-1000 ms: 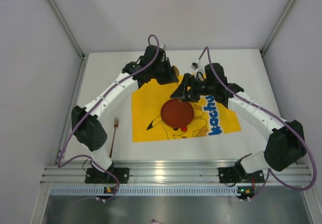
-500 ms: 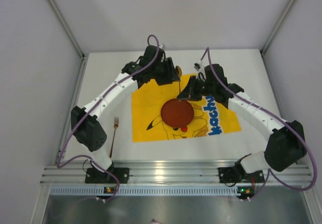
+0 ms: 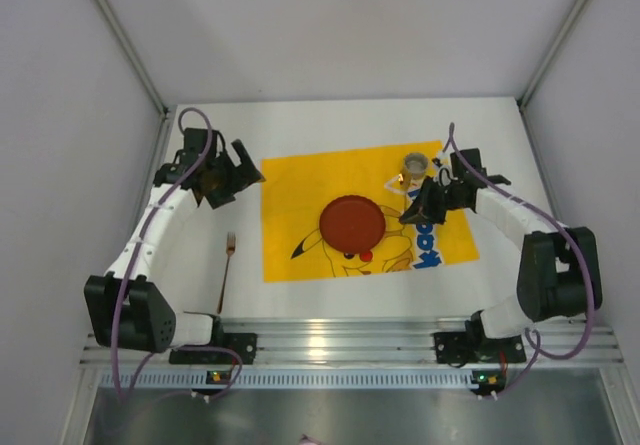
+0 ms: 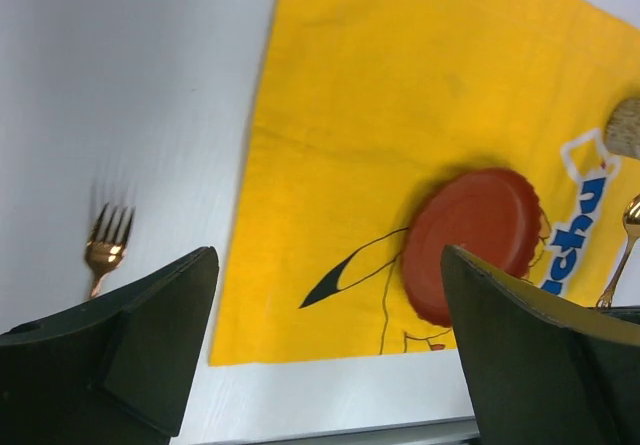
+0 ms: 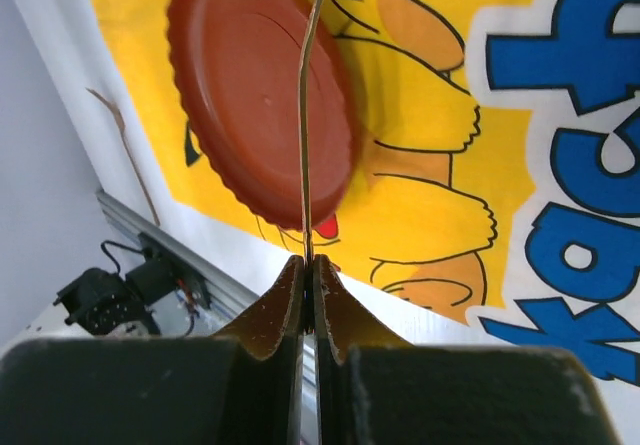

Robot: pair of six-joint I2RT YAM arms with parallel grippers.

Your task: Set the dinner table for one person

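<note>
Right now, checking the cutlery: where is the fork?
Top view: the fork lies on the bare white table, just left of the yellow mat.

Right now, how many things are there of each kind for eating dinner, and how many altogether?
Plates: 1, the red plate
Forks: 1, the fork, lying off the mat
Spoons: 1, the spoon, gripped in the right hand
Cups: 1, the cup
Mats: 1, the yellow mat
Total: 5

Bright, even light; soft shadows; fork motion-smeared; glare on rail.
</note>
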